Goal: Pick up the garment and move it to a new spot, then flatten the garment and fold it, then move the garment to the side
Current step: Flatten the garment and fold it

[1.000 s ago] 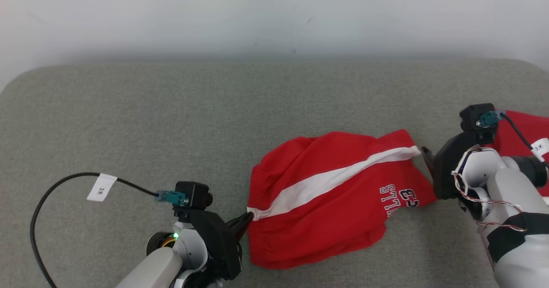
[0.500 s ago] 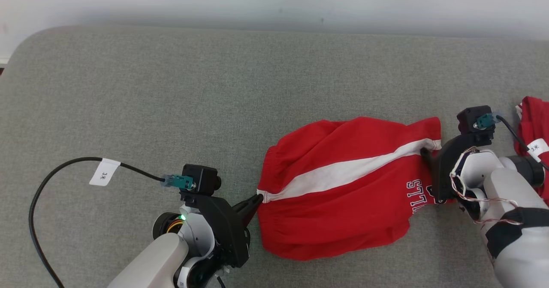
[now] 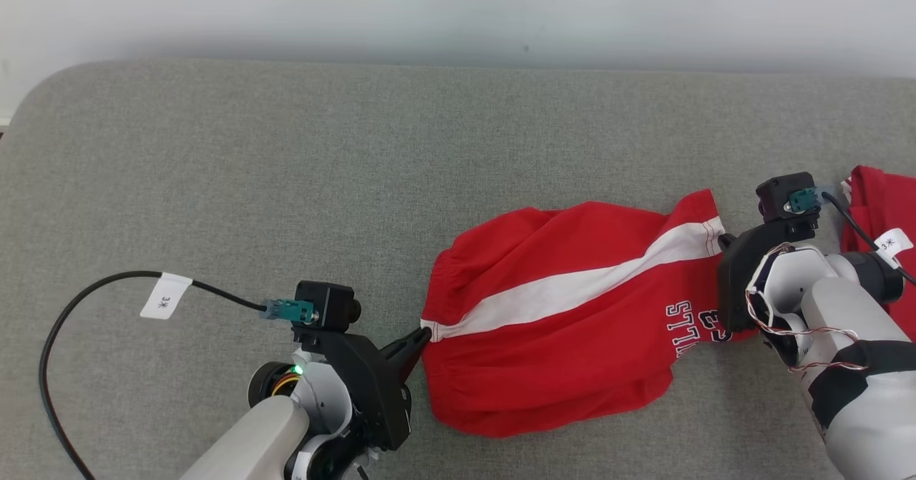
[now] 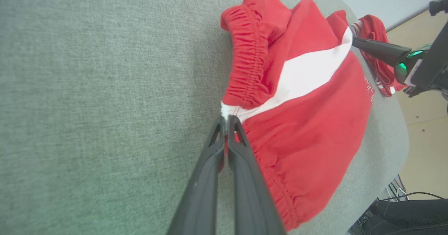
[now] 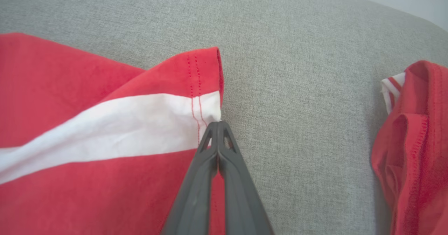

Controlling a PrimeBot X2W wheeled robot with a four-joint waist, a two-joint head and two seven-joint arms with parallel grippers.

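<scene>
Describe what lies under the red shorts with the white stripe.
The red shorts lie on the grey padded surface, which shows around them. The cloth is crumpled and opaque, so whether anything else sits beneath it cannot be seen.

we log: grey fabric-covered table (image 3: 286,179) | second red garment, white-trimmed (image 3: 887,194), lying at table's right edge | pale wall (image 3: 429,8) beyond

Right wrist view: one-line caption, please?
Right gripper pinches the white-striped hem corner of the red shorts on a grey surface.
</scene>
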